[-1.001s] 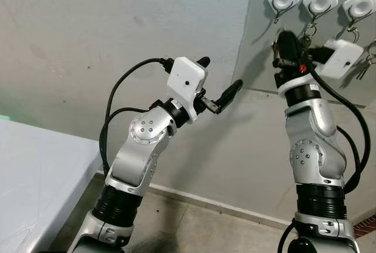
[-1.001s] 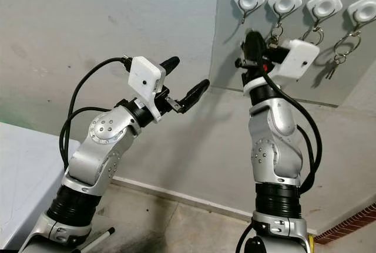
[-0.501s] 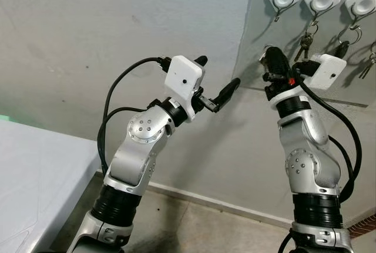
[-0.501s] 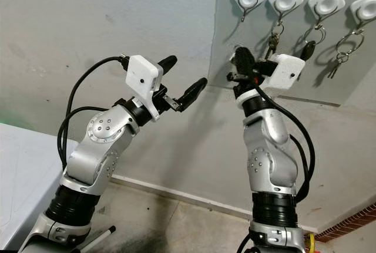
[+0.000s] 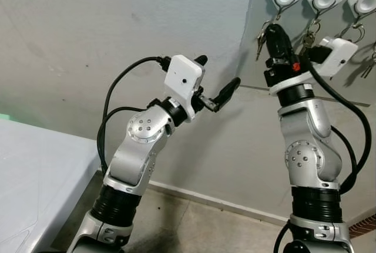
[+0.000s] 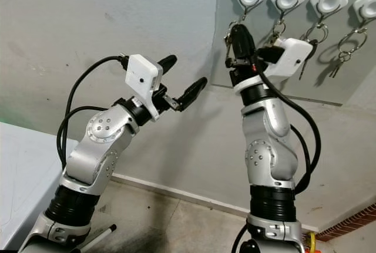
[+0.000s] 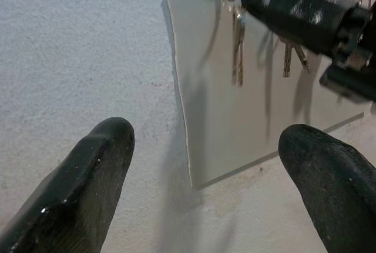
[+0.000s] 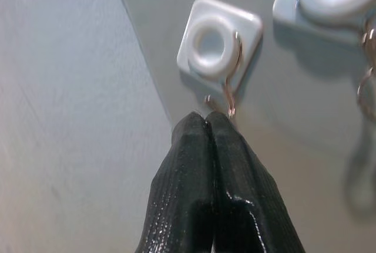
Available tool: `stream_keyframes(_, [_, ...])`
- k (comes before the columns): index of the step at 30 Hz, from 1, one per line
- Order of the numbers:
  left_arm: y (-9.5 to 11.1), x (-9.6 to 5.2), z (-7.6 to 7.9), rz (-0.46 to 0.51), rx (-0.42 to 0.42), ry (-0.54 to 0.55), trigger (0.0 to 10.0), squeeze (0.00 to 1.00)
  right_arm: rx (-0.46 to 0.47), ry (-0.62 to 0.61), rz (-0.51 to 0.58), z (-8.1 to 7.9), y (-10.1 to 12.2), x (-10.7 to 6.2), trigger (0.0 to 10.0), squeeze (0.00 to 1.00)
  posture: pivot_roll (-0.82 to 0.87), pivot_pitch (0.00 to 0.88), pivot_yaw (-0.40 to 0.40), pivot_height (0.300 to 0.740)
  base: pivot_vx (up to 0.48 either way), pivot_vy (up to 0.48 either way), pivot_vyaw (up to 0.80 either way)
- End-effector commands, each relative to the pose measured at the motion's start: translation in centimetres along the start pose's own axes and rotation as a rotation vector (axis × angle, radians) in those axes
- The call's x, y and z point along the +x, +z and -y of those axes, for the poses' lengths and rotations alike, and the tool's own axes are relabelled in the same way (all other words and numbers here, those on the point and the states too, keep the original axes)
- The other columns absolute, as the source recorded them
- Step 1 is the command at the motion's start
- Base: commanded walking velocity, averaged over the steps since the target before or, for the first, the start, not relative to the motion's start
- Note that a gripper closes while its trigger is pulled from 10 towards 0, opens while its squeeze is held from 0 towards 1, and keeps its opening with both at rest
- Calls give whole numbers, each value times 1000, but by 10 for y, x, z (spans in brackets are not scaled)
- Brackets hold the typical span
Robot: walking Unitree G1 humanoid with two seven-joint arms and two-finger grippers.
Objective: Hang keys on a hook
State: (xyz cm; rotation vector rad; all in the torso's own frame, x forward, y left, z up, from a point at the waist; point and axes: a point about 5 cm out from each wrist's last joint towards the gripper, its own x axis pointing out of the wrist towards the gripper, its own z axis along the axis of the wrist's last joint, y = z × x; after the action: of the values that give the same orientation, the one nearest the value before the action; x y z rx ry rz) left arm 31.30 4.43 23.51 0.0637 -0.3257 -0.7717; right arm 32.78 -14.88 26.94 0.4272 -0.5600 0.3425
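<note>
R gripper [image 8: 207, 125] is raised to the grey wall panel [image 6: 329, 83], fingers [image 8: 235, 171] clenched tight together, tips just under the wire hook [image 8: 229, 97] of the leftmost white holder [image 8: 218, 44]. A bunch of keys [image 5: 261, 34] hangs by the fingers at approx 9 o'clock of the tip, right below that hook; can't tell if the ring is pinched in the fingers or already on the hook. Other holders along the row at 3 o'clock carry key sets [image 6: 339, 59] w/ rings. L gripper [image 5: 218, 80] is held up at mid height, well apart from the panel, fingers [image 7: 88, 176] released, spread wide, pointing toward the panel edge. A white table [image 5: 29, 176] sits at approx 8 o'clock.
</note>
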Motion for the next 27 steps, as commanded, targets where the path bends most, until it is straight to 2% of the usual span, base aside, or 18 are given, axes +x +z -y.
stream_keyframes(1, [6, -1, -3, 16, 6, 7, 10000, 0, 2, 26, 54, -5, 11, 5, 10000, 0, -51, 75, 66, 740, 0, 0, 0])
stream_keyframes(14, [7, 0, -1, 17, 5, 0, 10000, 0, 21, 22, 89, -5, 19, 8, 10000, 0, -50, 74, 67, 740, 0, 0, 0])
stream_keyframes(17, [7, 0, -1, 18, 5, -3, 10000, 0, 49, -6, 61, -1, 14, 8, 10000, 0, -50, 75, 67, 740, 0, 0, 0])
stream_keyframes(22, [7, 0, -1, 19, 6, -2, 10000, 0, 79, -122, -53, 14, -5, 4, 10000, 0, -49, 73, 67, 740, 0, 0, 0])
stream_keyframes(27, [7, 0, -2, 18, 4, 0, 10000, 0, 114, -156, -69, 18, -10, 0, 10000, 0, -50, 72, 68, 740, 0, 0, 0])
